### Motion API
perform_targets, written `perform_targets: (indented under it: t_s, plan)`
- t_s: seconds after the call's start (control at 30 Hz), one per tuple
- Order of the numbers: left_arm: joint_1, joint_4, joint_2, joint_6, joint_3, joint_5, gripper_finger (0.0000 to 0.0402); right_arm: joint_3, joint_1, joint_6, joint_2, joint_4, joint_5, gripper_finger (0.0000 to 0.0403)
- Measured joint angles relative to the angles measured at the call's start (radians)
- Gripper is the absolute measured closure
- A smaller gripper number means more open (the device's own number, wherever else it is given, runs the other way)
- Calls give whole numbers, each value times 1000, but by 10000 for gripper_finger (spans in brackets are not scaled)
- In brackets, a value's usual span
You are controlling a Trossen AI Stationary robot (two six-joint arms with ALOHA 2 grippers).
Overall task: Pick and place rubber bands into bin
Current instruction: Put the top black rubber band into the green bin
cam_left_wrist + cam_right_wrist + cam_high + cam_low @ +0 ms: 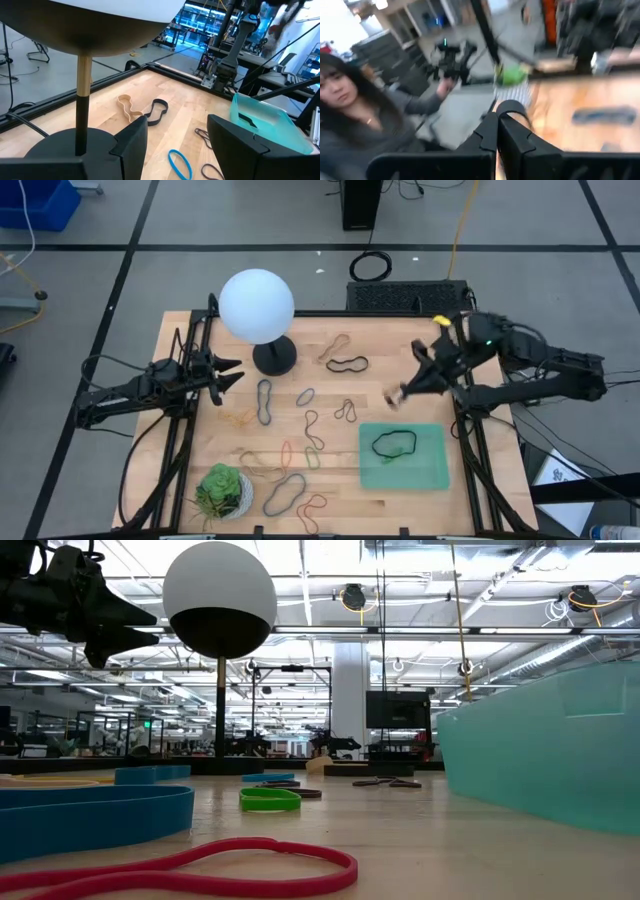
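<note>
Wooden surface (400, 365) strewn with rubber bands (310, 425), one black band in the bin (432, 465) (grey floor around), left pincer (232, 374) spread beside the lamp (257, 305), right pincer (398, 396) raised, pinching a black band (512, 106).

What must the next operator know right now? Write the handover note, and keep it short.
Left gripper: open, empty, parked beside the white globe lamp.
Right gripper: shut on what looks like a thin dark rubber band loop, raised above the table, near but not over the translucent mint-green plastic bin.
Done: one black rubber band lies in the bin.
Left: drop the held band in, then collect the many loose rubber bands scattered over the wooden table.
</note>
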Motion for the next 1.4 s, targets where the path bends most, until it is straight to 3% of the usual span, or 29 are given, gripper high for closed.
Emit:
perform_targets:
  t_s: [0.3, 0.77, 1.07, 1.4]
  plan:
    - [0, 0, 0, -3, 0, 0, 190, 0, 191, 117, 110, -167, 27, 403]
    - [0, 0, 0, -2, 0, 0, 190, -1, 459, 281, 315, -377, 461, 403]
    - [0, 0, 0, 0, 0, 0, 190, -99, 563, 465, 446, -365, 639, 403]
    - [0, 0, 0, 0, 0, 0, 190, -304, 580, 567, 526, -165, 636, 403]
